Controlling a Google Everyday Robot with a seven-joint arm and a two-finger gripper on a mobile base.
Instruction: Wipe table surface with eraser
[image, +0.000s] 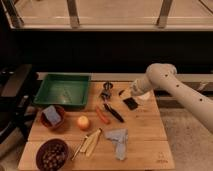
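The table surface (145, 132) is a light-brown wooden plank top filling the lower middle of the camera view. The eraser (131, 103), a small black block, is held well above the wood near the table's right rear part. My gripper (128, 97) hangs at the end of the white arm (162, 80), which reaches in from the right. It sits directly over the eraser and is shut on it. A white cup (143, 96) is mostly hidden behind the wrist.
A green tray (62, 91) sits at the back left. A black-handled tool (114, 112), an orange-red item (102, 116), an orange fruit (83, 122) and a blue-grey cloth (119, 137) lie mid-table. Two bowls (52, 118) (52, 155) stand front left, and a dark chair (15, 95) is beside the table.
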